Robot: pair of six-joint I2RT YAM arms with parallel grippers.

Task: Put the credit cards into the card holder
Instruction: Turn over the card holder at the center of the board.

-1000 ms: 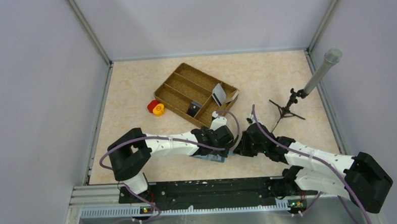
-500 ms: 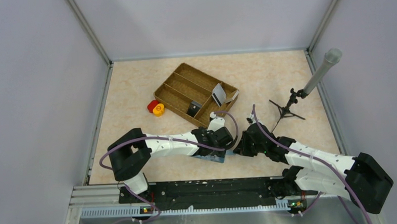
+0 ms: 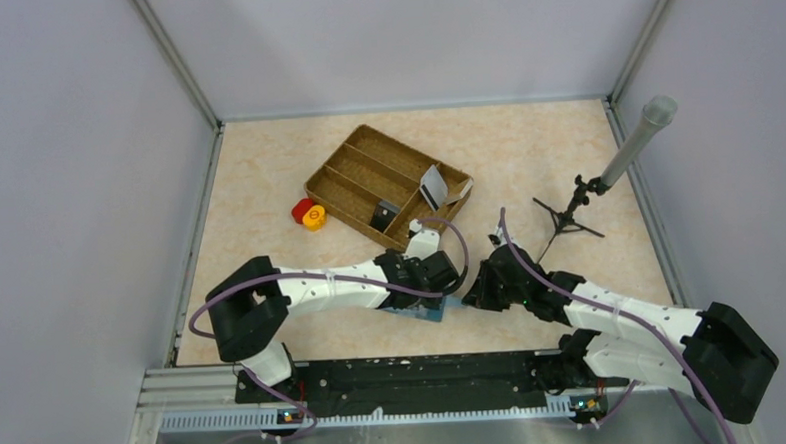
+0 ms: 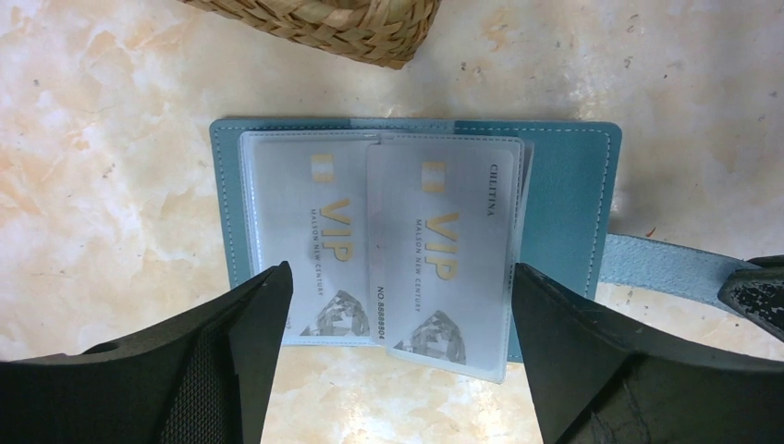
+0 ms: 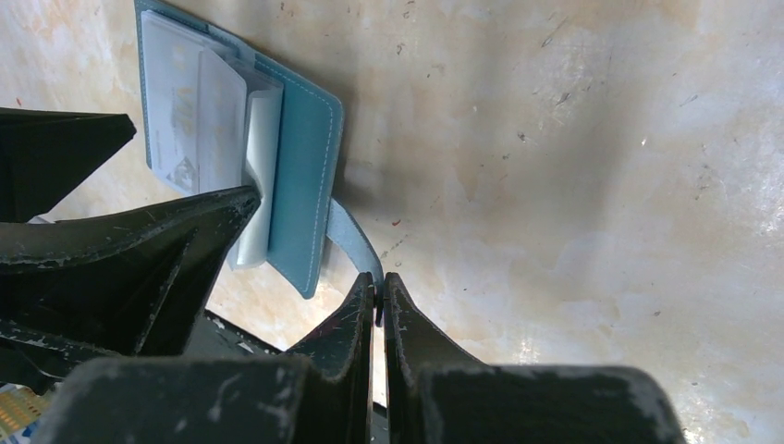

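Two-arm check, near to far. Seeing card holder (image 4: 564, 213) lying open and flat at middle of table's (image 3: 526, 146) near edge, just ahead of arm bases, inner side up. Counting two credit cards (image 4: 444, 250) on its inner panel: pale grey-white, gold VIP print, side by side, right one lapping over left one's edge. Can't tell how deep either sits in a sleeve. Reading left gripper (image 4: 398, 277) as spread wide, hovering over holder, one finger either side of the card pair, gripping nothing. Reading right gripper (image 5: 377, 282) as pinched tight, tips clamped on holder's closing tab (image 5: 347, 231), strap pulled out to holder's right.

Further back, toward table centre: brown woven tray (image 3: 335, 155) set diagonally, near corner close to holder. Spotting grey card (image 3: 432, 187) leaning upright in tray's right-end compartment, tan card-like piece (image 3: 459, 191) just beside it, small dark item (image 3: 382, 219) in neighbouring compartment. Off tray's left corner: red and yellow round pieces (image 3: 309, 215), touching each other. Toward right edge: small black tripod (image 3: 569, 214) carrying tilted grey tube (image 3: 638, 136).
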